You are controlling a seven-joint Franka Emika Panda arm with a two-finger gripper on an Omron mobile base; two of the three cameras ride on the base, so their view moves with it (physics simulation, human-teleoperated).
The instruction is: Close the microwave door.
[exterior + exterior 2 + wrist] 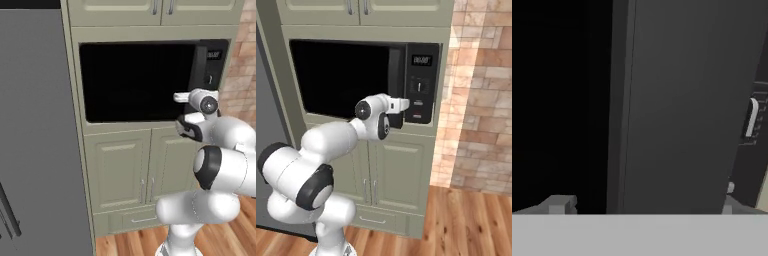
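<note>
The microwave door is a glossy black panel that stands slightly ajar, its handle edge out from the beige cabinet front. Its vertical bar handle runs along the right edge, beside the control strip with its small display. My gripper is right at the lower part of the handle, pointing at the microwave. In the hand view the gripper is open, its fingertips far apart, with the dark grey handle close ahead between them. The cavity is hidden.
A tall grey fridge stands to the left. Beige cabinet doors sit below the microwave, with more above it. A brick wall lies to the right, above a wooden floor.
</note>
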